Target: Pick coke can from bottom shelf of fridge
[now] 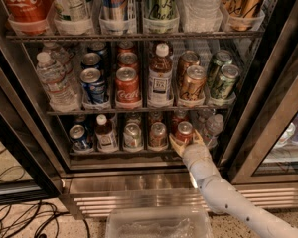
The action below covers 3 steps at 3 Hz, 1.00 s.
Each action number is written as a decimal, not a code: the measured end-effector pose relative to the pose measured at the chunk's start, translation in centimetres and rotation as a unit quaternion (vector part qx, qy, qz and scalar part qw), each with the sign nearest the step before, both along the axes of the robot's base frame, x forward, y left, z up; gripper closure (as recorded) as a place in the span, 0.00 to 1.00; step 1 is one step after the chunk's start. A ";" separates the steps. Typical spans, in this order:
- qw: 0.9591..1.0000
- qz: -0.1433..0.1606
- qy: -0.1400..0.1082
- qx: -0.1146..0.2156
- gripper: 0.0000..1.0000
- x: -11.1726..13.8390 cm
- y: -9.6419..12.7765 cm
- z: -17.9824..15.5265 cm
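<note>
Gripper (186, 143) is inside the fridge (139, 183), at the front edge of the bottom shelf (114, 153), right of centre and up against the coke can (184, 131). The arm rises from below, presumably to meet this low rack head-on. Whether it grips the can: cannot tell. The can stands upright at the head of its row, with a red body, a silver top and illegible lettering. A neighbouring can (158, 134) stands just beside it, so clearance is judged tight.
</note>
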State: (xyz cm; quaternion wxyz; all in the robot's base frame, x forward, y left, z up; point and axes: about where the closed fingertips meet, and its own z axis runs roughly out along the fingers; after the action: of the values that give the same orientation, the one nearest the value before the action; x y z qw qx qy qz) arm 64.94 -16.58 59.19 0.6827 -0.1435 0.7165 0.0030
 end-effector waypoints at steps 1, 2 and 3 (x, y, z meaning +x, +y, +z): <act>1.000 0.006 0.004 0.004 0.76 0.1 0.2 0.1; 1.000 0.006 0.004 0.004 0.97 0.1 0.2 0.1; 1.000 0.009 0.006 0.007 1.00 0.1 0.2 0.3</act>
State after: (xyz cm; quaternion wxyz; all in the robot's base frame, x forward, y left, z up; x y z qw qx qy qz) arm 65.07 -16.35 59.46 0.6794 -0.1448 0.7192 0.0147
